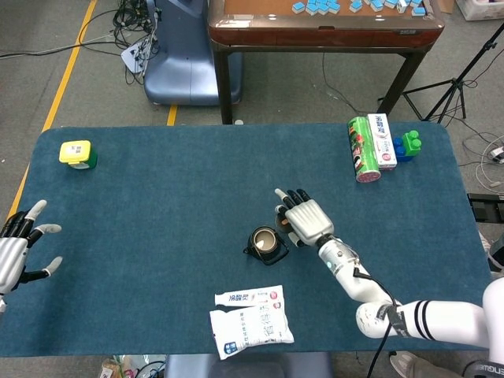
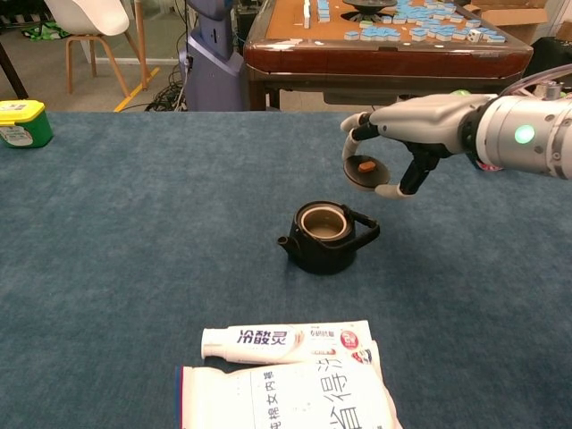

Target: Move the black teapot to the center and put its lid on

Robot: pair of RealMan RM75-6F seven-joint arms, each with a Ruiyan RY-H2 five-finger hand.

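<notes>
Left hand [image 1: 17, 248] at the table's left edge, fingers spread, holding nothing. Near mid-table, small black round-bodied teapot [image 2: 325, 237], mouth open. Just right and above, right hand [image 2: 407, 134] pinching the dark round lid [image 2: 362, 168]. Best next: bring lid over the mouth, level it, lower gently, then release.

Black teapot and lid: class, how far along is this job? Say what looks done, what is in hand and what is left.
Done: the black teapot stands near the middle of the blue table, mouth open. In hand: the right hand holds the lid in the air, up and to the right of the pot. Left: lower the lid onto the opening and let go. The left hand holds nothing.
</notes>
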